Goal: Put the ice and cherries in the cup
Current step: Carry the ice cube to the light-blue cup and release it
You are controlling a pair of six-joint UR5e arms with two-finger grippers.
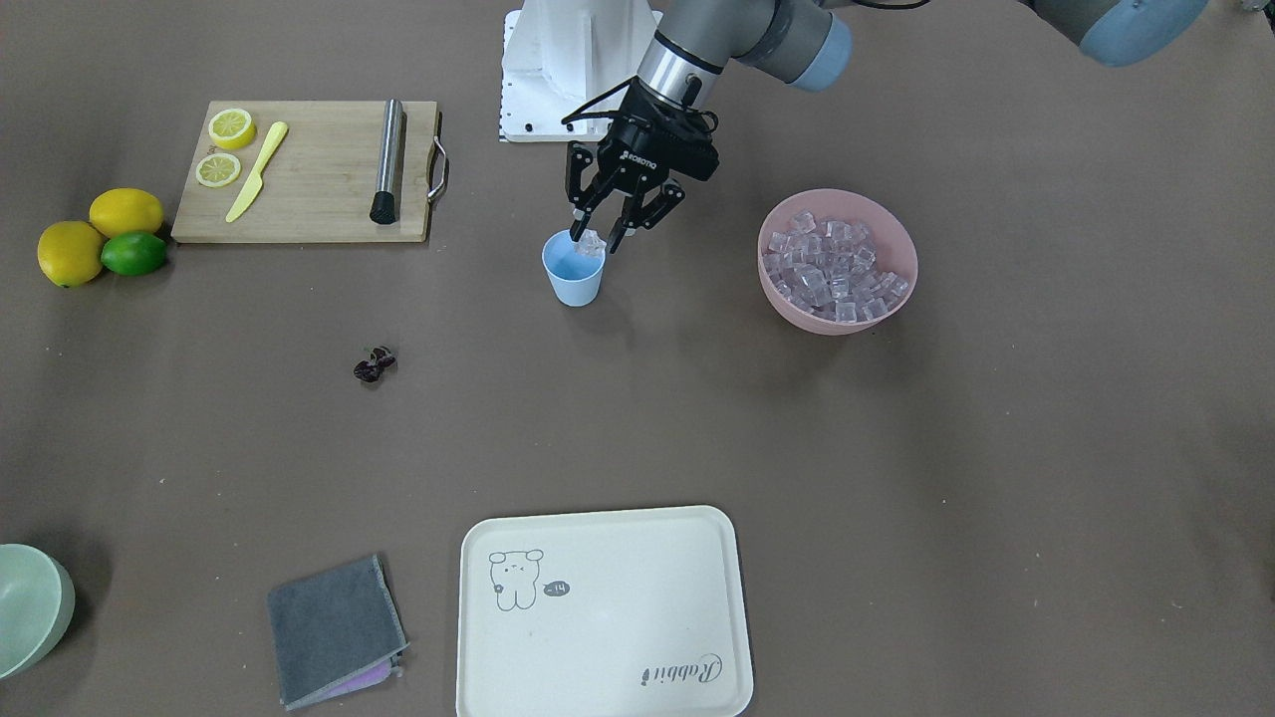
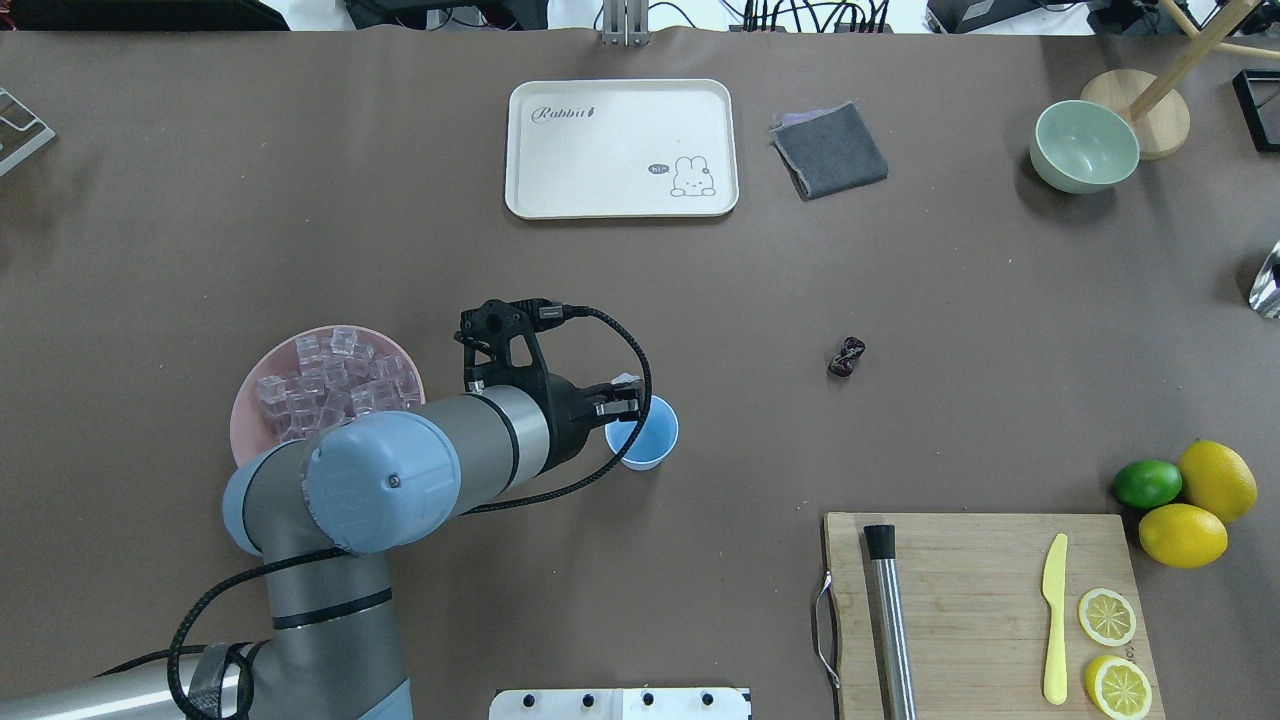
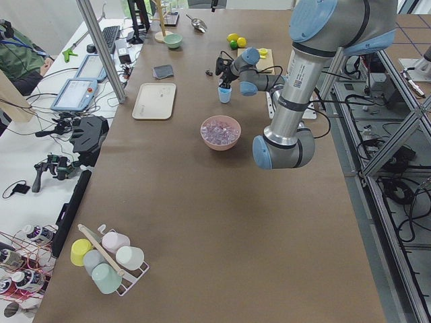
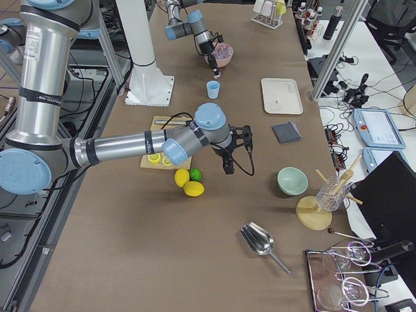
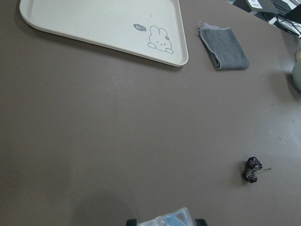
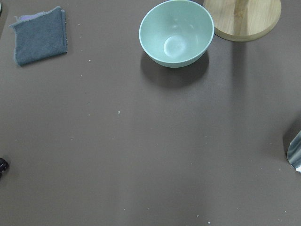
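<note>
The light blue cup (image 1: 574, 274) stands upright mid-table; it also shows in the overhead view (image 2: 645, 440). My left gripper (image 1: 595, 239) hangs just above the cup's rim, shut on one clear ice cube (image 1: 592, 242). The cube shows at the bottom edge of the left wrist view (image 5: 171, 220). More ice (image 1: 832, 267) fills the pink bowl (image 1: 787, 214) beside the cup. The dark cherries (image 1: 374, 365) lie on the table apart from the cup, also in the overhead view (image 2: 846, 357). My right gripper (image 4: 227, 162) shows in the exterior right view, near the lemons, and at the top edge of the exterior left view; I cannot tell its state.
A cutting board (image 2: 980, 560) holds lemon slices (image 2: 1106, 616), a yellow knife (image 2: 1054, 620) and a metal rod (image 2: 888, 620). Two lemons (image 2: 1183, 535) and a lime (image 2: 1147, 483) lie beside it. A cream tray (image 2: 620, 150), a grey cloth (image 2: 830, 150) and a green bowl (image 2: 1084, 146) stand at the far side.
</note>
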